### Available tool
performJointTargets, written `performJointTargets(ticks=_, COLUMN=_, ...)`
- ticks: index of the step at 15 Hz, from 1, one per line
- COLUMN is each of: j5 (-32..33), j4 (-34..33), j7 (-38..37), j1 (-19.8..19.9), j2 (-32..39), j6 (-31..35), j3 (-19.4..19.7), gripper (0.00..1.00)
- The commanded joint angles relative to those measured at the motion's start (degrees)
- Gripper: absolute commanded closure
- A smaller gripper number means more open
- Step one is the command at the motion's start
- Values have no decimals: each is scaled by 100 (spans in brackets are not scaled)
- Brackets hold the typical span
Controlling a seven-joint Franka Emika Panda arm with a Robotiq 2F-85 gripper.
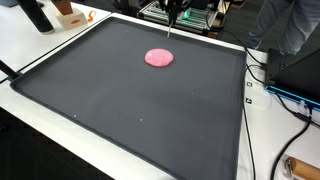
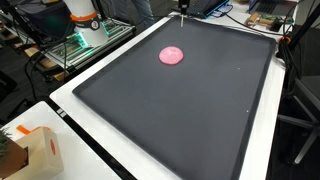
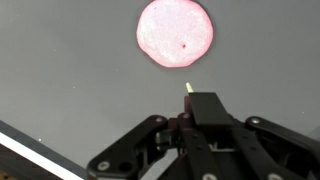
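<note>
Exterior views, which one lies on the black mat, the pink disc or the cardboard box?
The pink disc: flat and round, it lies on the black mat. The cardboard box stands off the mat, on the white table beside it.

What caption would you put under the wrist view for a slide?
Seen from the wrist, the robot's tool points at a round pink disc on a dark grey mat.

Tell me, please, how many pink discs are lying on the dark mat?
1. The pink disc lies on the dark mat, just ahead of the claw in the wrist view. None looks hidden.
</note>
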State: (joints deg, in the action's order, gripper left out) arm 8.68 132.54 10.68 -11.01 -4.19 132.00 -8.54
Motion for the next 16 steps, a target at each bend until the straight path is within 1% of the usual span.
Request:
performJointTargets(ticks=1, j5=-185, j4=564, j7=592, j1=141, j2=-122, j6=468, j3=119, gripper=97)
performJointTargets(ticks=5, j5=-162, j4=873, j7=975, j1=248, j2=-18, j6=781, j3=225, gripper=97)
performJointTargets(ticks=10, j5=-205, j4=1130, j7=1456, j1=316, j2=160, j6=1375, j3=314, gripper=97)
performJointTargets(ticks=16, j5=-131, j4=1243, j7=1665, j1=448, j2=478, j6=2035, j3=345, gripper=97)
